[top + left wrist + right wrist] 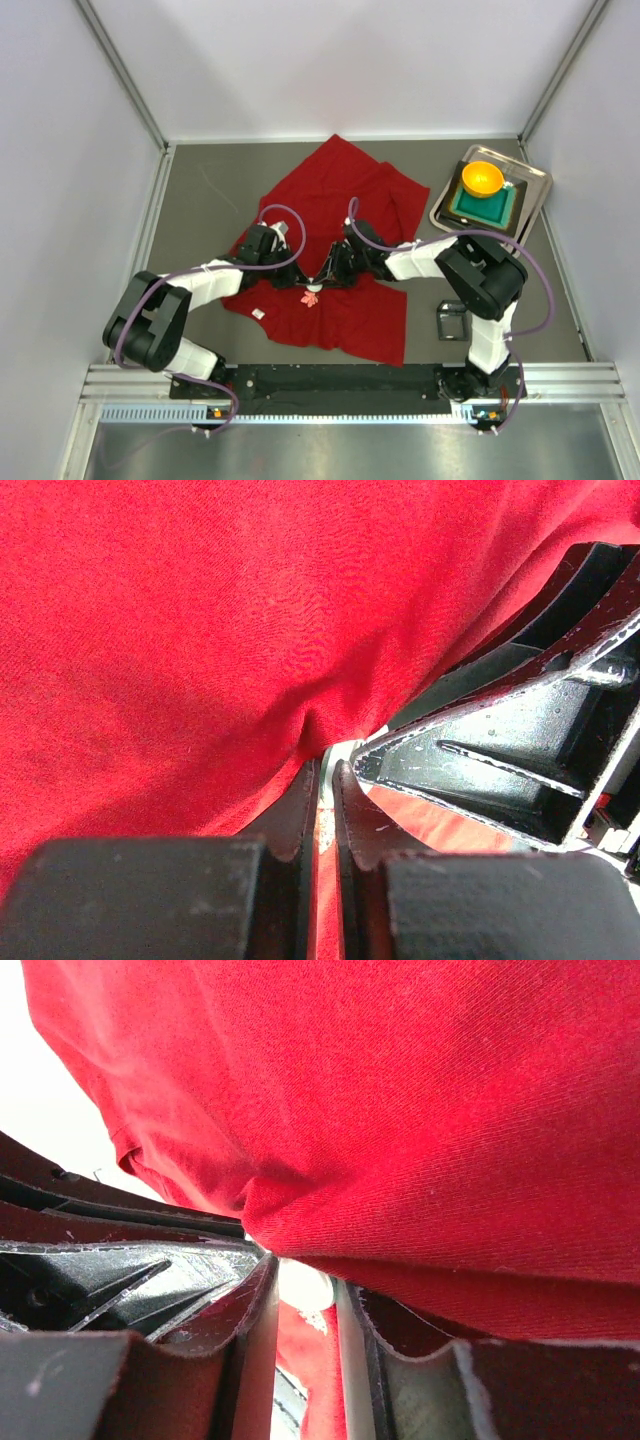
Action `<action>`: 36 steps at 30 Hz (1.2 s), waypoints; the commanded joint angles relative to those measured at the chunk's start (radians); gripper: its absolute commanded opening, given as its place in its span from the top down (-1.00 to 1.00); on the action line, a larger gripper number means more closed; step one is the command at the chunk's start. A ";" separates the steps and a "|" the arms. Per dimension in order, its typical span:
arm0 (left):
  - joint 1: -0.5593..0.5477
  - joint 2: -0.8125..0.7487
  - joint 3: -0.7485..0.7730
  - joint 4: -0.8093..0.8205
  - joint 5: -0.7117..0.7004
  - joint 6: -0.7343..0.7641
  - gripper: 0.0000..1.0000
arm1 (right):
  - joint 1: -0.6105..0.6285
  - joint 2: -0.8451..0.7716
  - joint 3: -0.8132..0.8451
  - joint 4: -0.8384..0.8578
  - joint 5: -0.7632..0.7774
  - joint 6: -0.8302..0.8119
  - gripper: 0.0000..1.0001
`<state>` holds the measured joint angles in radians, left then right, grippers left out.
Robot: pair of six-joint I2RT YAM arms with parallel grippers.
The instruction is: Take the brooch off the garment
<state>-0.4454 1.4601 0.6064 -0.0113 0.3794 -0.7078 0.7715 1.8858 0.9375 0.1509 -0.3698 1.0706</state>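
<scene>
Nearest on the gray worktop (200,200), a small white tag (258,314) sits at the near edge of the red shirt (340,190). Just beyond it, the pale pink brooch (311,297) lies on the cloth, right below the two meeting tips. The left end effector (305,282) is narrowed to a slit, pinching a puckered fold of shirt. The right end effector (323,279) shows a narrow gap under draped cloth; whether it grips I cannot tell. Farthest right, a metal tray (538,186) carries an orange bowl (482,179).
</scene>
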 commanded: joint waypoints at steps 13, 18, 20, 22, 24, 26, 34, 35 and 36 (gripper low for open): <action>-0.081 -0.021 0.139 -0.142 -0.163 0.202 1.00 | 0.020 0.009 0.037 -0.019 0.037 -0.069 1.00; -0.084 -0.004 0.135 -0.139 -0.180 0.214 1.00 | 0.012 0.009 0.024 0.033 0.005 -0.072 1.00; -0.082 0.002 0.132 -0.138 -0.181 0.217 1.00 | 0.005 0.009 0.009 0.056 -0.018 -0.067 1.00; -0.084 0.005 0.131 -0.130 -0.177 0.215 1.00 | 0.003 0.012 0.007 0.062 -0.026 -0.069 1.00; -0.084 0.009 0.133 -0.127 -0.177 0.215 1.00 | 0.002 0.012 0.006 0.073 -0.035 -0.069 1.00; -0.082 0.011 0.138 -0.128 -0.178 0.214 1.00 | 0.002 0.012 0.003 0.075 -0.038 -0.069 1.00; -0.084 0.005 0.141 -0.115 -0.140 0.183 1.00 | -0.012 0.001 -0.063 0.190 -0.079 -0.040 0.89; -0.084 0.005 0.136 -0.110 -0.122 0.176 1.00 | -0.012 -0.005 -0.063 0.205 -0.083 -0.043 0.78; -0.084 0.005 0.135 -0.104 -0.117 0.173 1.00 | -0.012 -0.008 -0.066 0.216 -0.089 -0.037 0.73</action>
<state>-0.5255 1.4696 0.7082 -0.1745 0.2153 -0.5198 0.7609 1.8927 0.8875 0.2646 -0.4210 1.0245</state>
